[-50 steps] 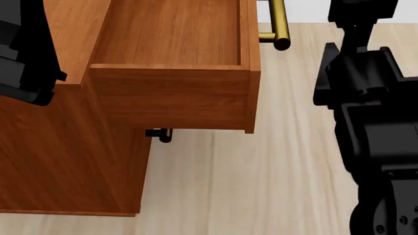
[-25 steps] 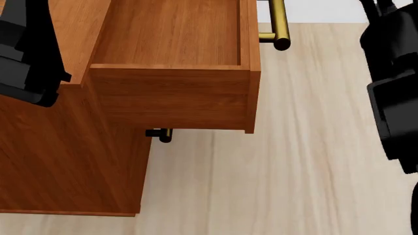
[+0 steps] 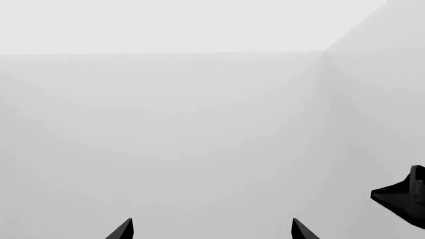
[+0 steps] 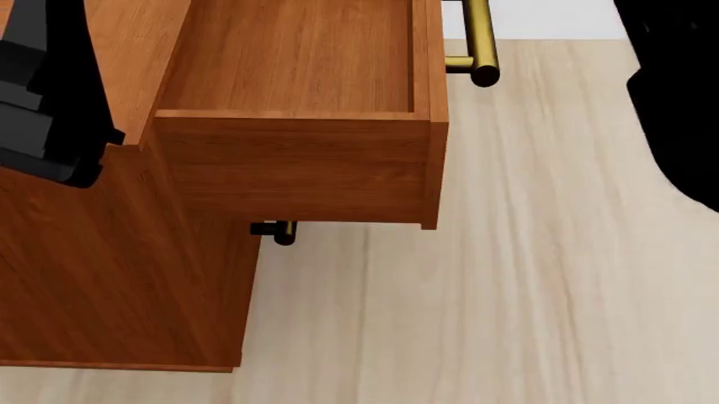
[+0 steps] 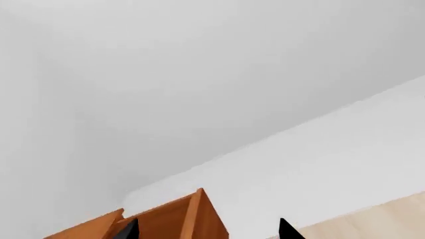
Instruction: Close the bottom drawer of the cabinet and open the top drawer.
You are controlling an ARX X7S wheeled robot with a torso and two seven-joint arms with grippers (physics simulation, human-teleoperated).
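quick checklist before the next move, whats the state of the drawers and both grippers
1. Top drawer pulled out of the cabinet: ok, open and empty inside.
2. Top drawer's brass handle free of any gripper: ok.
3. Bottom drawer shut: cannot tell; only a lower handle end shows under the open drawer.
4. Left gripper empty: ok, fingertips apart, facing a blank wall.
5. Right gripper empty: ok, fingertips apart, nothing between them.
6. Right arm clear of the cabinet: ok, off to the side.

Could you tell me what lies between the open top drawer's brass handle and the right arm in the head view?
Only bare pale floor lies between the top drawer's handle and the right arm.
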